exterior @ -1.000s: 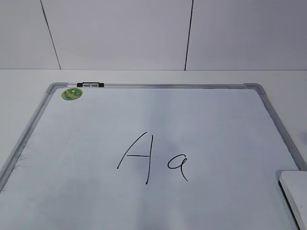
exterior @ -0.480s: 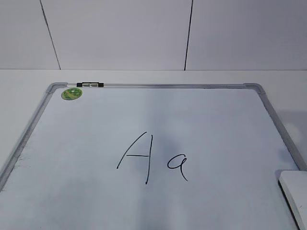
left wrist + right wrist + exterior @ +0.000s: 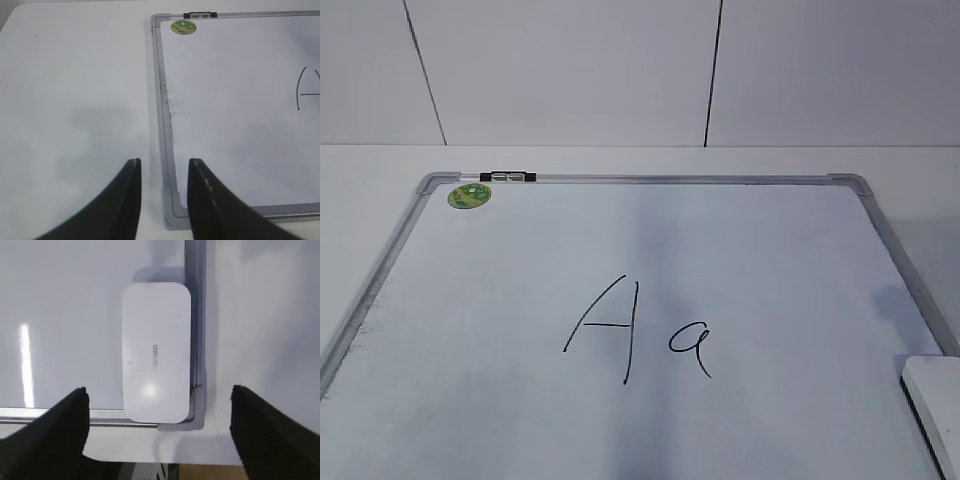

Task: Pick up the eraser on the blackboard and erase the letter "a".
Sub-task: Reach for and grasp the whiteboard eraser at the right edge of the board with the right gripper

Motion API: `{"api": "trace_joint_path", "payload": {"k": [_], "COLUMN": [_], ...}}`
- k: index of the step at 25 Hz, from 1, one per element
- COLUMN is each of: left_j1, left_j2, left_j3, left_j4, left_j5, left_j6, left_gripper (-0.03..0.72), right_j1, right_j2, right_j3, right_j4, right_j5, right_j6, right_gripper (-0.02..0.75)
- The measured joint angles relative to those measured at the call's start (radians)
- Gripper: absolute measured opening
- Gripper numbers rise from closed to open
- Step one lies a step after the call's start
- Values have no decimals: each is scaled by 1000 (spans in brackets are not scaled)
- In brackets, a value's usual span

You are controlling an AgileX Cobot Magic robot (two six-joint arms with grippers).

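— What's nearest the right gripper (image 3: 159, 427)?

— Its two dark fingers (image 3: 55, 432) are spread wide with nothing between them. The eraser (image 3: 156, 351) lies just beyond the gap, ahead of the tips, flat on the board (image 3: 75, 300), tucked into a corner with one long side against the frame. Its white top with grey lettering faces up.

— And the left gripper (image 3: 162, 172)?

— Partly open, holding nothing. It hangs over the board's near corner, one finger (image 3: 127, 200) above the table (image 3: 70, 80), the other above the frame. Ahead of it and off to the right, part of the capital A (image 3: 307, 87) shows at the picture's edge. Farther on, at the far corner, sits the green sticker (image 3: 183, 27), with a black clip (image 3: 200, 15) just beyond on the frame.

— Where's the small "a" (image 3: 690, 347)?

— In the exterior view, mid-board, just right of the capital, well apart from the eraser at the lower right edge. Neither gripper shows in that view.
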Motion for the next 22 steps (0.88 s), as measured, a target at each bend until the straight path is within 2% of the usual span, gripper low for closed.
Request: {"api": "trace_joint_path", "payload": {"k": [11,22], "left_j1": [0,0], "left_j2": [0,0], "left_j3": [0,0], "left_j4": [0,0], "left_j5": [0,0], "left_j6": [0,0], "left_gripper": [239,239], "right_j1": [0,0], "right_j2": [25,181], "right_j3": [-5,-5], "right_j4": [24,58], "right_j5": [-3,-5], "right_j6": [24,1], "right_gripper": [676,676]}}
